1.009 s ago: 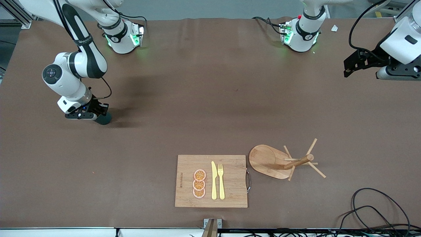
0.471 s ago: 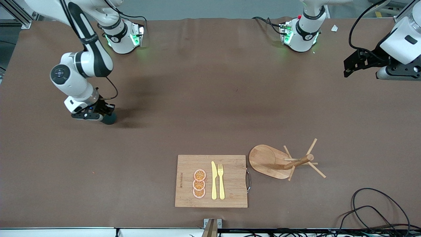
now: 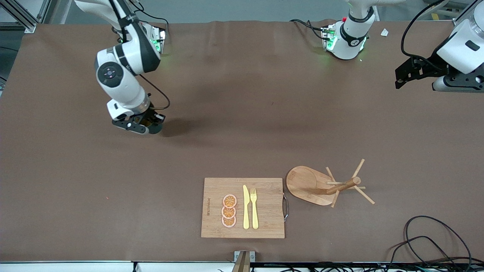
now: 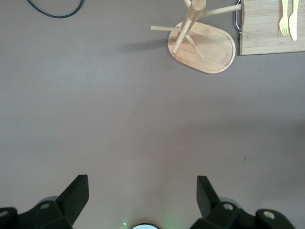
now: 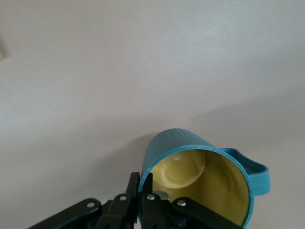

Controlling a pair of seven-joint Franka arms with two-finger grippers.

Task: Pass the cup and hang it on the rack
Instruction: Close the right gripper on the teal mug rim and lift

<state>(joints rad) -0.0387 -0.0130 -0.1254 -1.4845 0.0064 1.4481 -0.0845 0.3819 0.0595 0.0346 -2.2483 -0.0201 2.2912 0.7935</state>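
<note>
The brown tabletop carries a bamboo cutting board at six o'clock, with the mug rack just beside it toward the left arm's end. The right claw, at nine o'clock, is clamped on the rim of the teal cup, held above the tabletop. The left claw waits spread wide and empty at three o'clock. The carry toward handover seems under way; next the cup must reach the left claw.

You saw cup mostly hidden under right gripper in front view. Left gripper partly cut by edge. Board cropped in left wrist view.
</note>
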